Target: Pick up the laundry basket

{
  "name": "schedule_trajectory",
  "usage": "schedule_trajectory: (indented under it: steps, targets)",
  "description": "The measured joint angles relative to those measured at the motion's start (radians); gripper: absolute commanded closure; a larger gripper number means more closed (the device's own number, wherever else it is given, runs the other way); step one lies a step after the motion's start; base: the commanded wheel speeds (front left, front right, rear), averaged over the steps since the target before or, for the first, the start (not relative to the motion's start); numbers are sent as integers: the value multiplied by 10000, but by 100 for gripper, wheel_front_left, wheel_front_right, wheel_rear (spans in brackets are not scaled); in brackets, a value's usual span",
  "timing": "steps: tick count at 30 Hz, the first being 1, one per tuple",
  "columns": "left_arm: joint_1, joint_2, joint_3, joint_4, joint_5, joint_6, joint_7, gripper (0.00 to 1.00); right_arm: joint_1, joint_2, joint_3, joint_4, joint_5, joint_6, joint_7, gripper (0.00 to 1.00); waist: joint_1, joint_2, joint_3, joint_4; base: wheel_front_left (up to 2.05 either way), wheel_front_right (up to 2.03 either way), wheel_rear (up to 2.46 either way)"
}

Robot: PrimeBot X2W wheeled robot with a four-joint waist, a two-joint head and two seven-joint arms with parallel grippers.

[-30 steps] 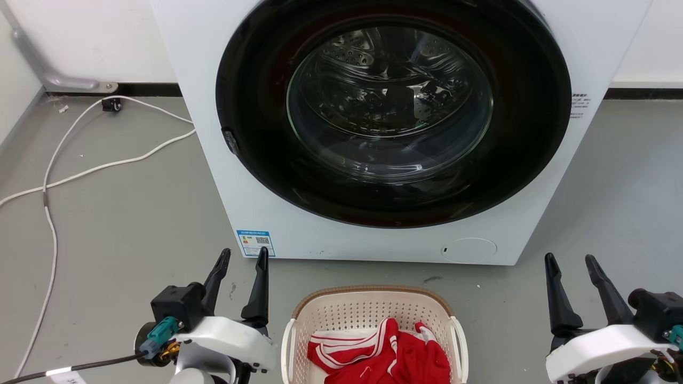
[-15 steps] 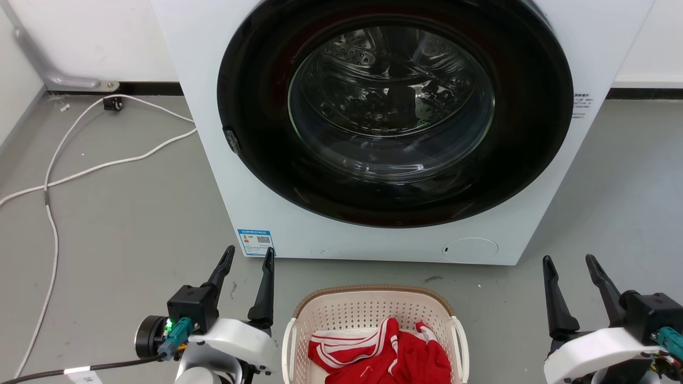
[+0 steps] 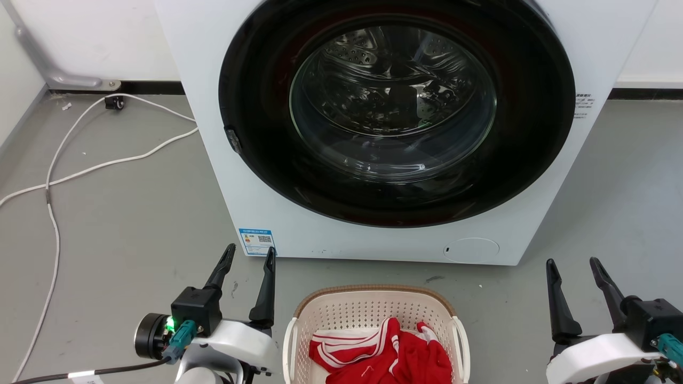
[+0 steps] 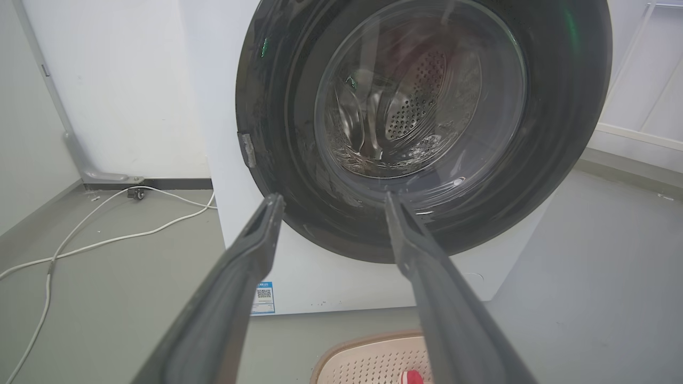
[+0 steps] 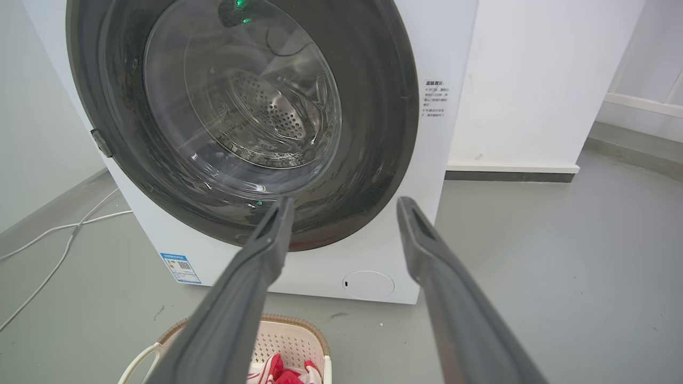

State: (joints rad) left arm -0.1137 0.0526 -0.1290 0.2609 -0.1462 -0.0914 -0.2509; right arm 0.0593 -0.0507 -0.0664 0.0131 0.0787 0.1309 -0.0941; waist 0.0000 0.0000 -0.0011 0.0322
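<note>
Laundry corner, seen from the robot's head. One laundry basket (image 3: 368,312) stands on the smooth grey floor (image 3: 133,240) at 6 o'clock of the view. It is cream plastic and rounded-rectangular, its walls are pierced with rows of small holes, and it has a brown woven-look rim. Two white loop handles are present, one on each side. Inside lies one crumpled red garment (image 3: 395,357) with white stripes.

At 12 o'clock of the basket, and apart from it, stands one white front-loading washing machine (image 3: 267,213). Its round door has a broad glossy black ring around one domed glass pane (image 3: 392,101), behind which is a perforated steel drum. Low on the front are one blue label (image 3: 256,241) and one round cover (image 3: 471,249).

The left gripper (image 3: 251,250) hangs at 7 o'clock, close beside the basket's left handle. The right gripper (image 3: 572,262) is at 5 o'clock, farther from the basket. Each has two long, dark, tapering fingers on a pale body. Both pairs are spread apart, grasp nothing, and point towards 12 o'clock.

White cables (image 3: 106,165) curve across the floor at 9 to 10 o'clock. Their number cannot be told where they meet.
</note>
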Motion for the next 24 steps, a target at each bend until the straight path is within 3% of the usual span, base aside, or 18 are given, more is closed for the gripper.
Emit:
schedule_trajectory:
  steps: [24]
  targets:
    - [-1,-15,-4,113,-123,-132,-107,0,-112,0,-121,364,36,0,-247,0,0,0,7,32,0,0,0]
